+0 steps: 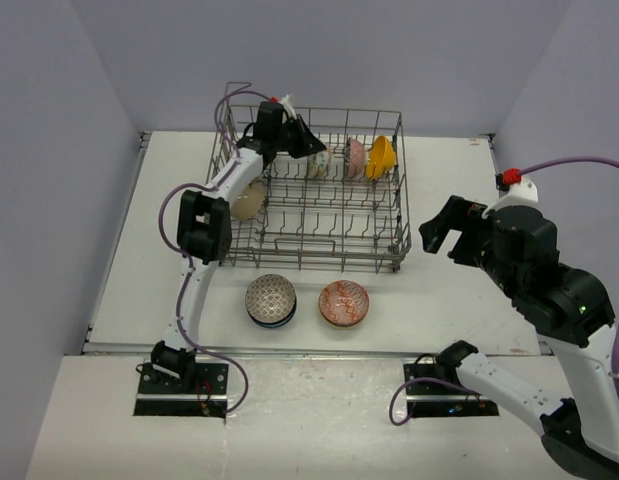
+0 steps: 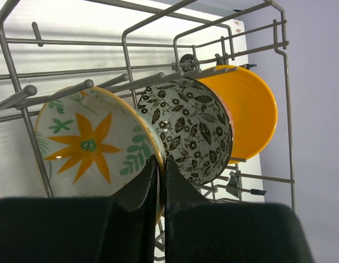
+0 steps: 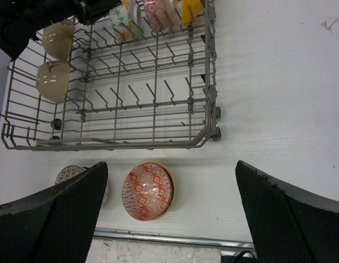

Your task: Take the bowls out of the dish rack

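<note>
Only close-up: left gripper on flowered bowl

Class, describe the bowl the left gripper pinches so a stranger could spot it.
In the grey wire dish rack's far right corner, three bowls stand on edge. The left gripper pinches the leftmost bowl's rim. Only it shows an orange flower and green leaves on white; the others are a black leaf-patterned bowl and an orange-yellow bowl.

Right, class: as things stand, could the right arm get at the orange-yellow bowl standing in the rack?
Probably yes. The orange-yellow bowl stands rightmost in the rack, nearest the open right pincer, and the top is open. The left pincer, shut on the flower bowl, might crowd it.
</note>
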`<control>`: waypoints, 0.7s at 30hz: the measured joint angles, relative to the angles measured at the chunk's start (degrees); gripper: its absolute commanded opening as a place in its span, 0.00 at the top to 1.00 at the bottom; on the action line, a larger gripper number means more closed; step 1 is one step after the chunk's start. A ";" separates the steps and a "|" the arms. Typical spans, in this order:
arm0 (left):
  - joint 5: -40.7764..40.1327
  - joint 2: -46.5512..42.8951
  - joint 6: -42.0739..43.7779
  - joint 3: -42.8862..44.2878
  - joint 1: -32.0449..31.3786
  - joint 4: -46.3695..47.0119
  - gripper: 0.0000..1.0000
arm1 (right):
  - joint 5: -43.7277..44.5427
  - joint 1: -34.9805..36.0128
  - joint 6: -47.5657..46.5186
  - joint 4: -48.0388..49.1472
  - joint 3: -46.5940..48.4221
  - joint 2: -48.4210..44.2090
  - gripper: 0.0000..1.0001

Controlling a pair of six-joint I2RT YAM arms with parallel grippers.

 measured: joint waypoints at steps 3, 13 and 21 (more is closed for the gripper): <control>0.22 -0.04 -0.04 -0.02 0.22 -0.02 1.00 | 0.00 0.00 -0.22 0.02 0.02 0.04 0.01; 1.29 -1.09 -5.22 -2.03 0.92 2.47 1.00 | 0.15 0.00 -0.50 0.70 0.13 0.11 0.01; 1.25 -3.08 -9.99 -2.23 1.16 3.76 1.00 | 0.20 0.00 -0.63 1.25 0.13 0.04 0.01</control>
